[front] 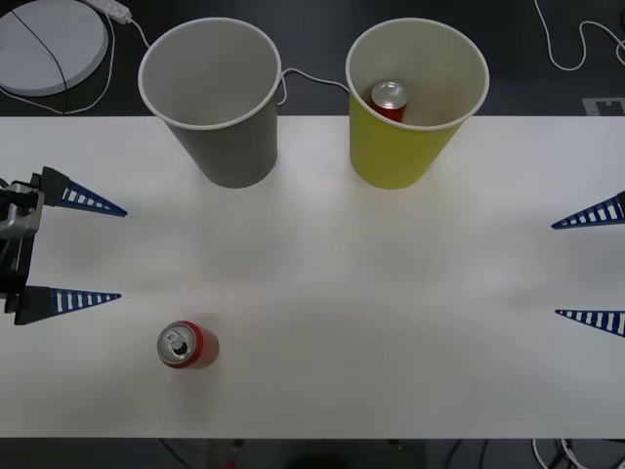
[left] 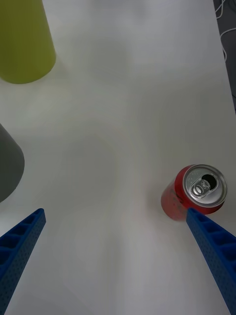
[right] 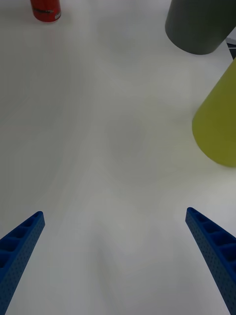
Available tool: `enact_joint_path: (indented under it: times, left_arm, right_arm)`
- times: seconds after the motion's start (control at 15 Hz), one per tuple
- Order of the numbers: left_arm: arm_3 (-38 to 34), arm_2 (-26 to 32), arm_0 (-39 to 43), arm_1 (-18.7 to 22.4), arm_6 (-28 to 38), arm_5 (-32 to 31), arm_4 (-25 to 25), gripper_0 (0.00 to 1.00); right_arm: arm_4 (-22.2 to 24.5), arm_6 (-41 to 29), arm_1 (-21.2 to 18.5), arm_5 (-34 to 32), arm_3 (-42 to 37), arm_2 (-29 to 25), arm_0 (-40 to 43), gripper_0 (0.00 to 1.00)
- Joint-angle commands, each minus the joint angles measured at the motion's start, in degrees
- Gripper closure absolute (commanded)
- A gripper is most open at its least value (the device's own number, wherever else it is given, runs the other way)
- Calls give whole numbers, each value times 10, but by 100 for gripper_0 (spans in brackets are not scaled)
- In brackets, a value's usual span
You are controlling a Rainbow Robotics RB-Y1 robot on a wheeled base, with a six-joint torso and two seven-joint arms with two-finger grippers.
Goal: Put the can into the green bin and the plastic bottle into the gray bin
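A red can (front: 187, 344) stands upright near the table's front left, and shows too in the left wrist view (left: 194, 194) and the right wrist view (right: 45, 10). A second red can (front: 388, 101) rests inside the green bin (front: 395, 151) at the back right. The gray bin (front: 229, 147) stands to its left. My left gripper (front: 122, 254) hovers open at the left edge, just behind and left of the table can. At the right edge my right gripper (front: 556, 270) is open too. The plastic bottle is out of view.
A white round device (front: 49, 44) with a cable lies behind the table at the far left. More cables (front: 566, 49) trail at the back right. The white table (front: 342, 293) is bare between the two grippers.
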Motion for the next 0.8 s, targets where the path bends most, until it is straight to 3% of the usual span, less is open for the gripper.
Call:
enact_joint_path:
  times: [0.07, 0.8]
  left_arm:
    - [0, 0, 0, 0, 0, 0, 0, 0]
    - [18, -8, 18, -5, -25, -11, -4, 0]
  right_arm:
    - [0, 0, 0, 0, 0, 0, 0, 0]
    - [0, 0, 0, 0, 0, 0, 0, 0]
